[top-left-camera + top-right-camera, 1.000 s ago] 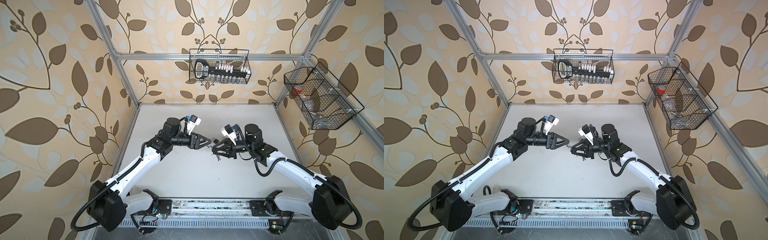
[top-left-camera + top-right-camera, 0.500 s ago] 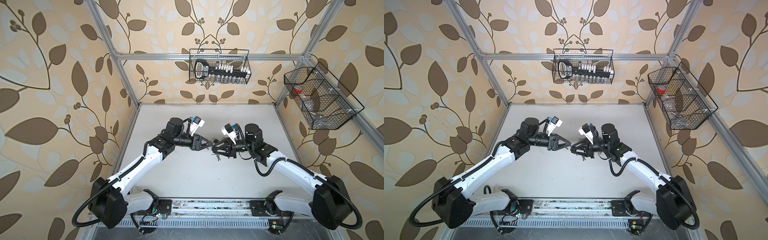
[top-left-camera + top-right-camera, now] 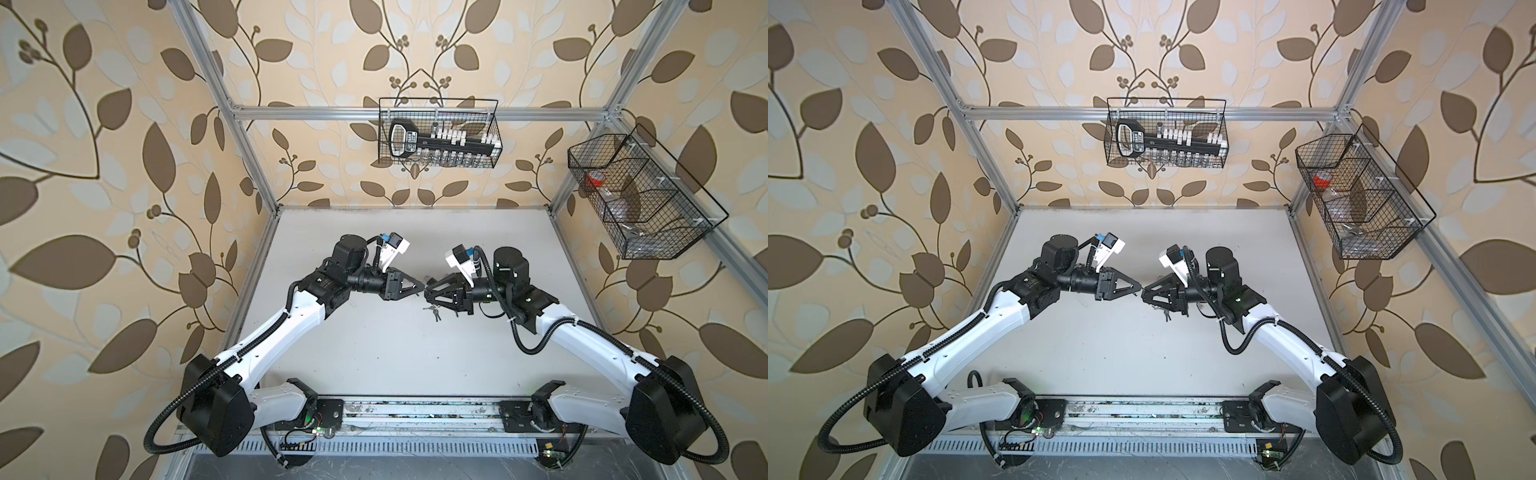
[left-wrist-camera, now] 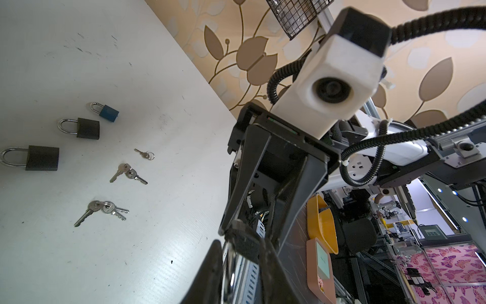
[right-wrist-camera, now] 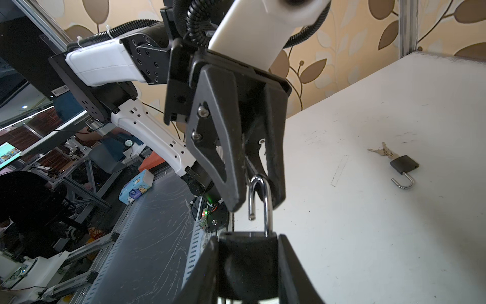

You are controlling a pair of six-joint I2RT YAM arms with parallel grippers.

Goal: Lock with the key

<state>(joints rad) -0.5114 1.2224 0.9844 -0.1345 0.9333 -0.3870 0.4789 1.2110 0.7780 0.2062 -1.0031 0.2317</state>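
Note:
My right gripper (image 5: 248, 265) is shut on the body of a black padlock (image 5: 248, 252) and holds it in the air. The padlock's silver shackle (image 5: 267, 210) is swung open and points at my left gripper (image 5: 256, 204). That gripper's fingers close on the shackle's bend from both sides. In both top views the left gripper (image 3: 423, 287) and right gripper (image 3: 428, 291) meet tip to tip over the middle of the table. A bunch of keys (image 3: 434, 311) shows just under the right gripper. Whether it hangs from the padlock or lies on the table, I cannot tell.
In the left wrist view the table (image 4: 79, 258) carries a blue padlock (image 4: 108, 112), two black padlocks (image 4: 88, 128) (image 4: 42, 158) and three key bunches (image 4: 127, 172). An open padlock (image 5: 403, 164) with keys lies farther off. Wire baskets hang on the back wall (image 3: 438, 133) and right wall (image 3: 640, 199).
My left gripper has moved right up to the right gripper's tip. Its jaws have narrowed from wide open onto the shackle. The right arm and its padlock have shifted only slightly.

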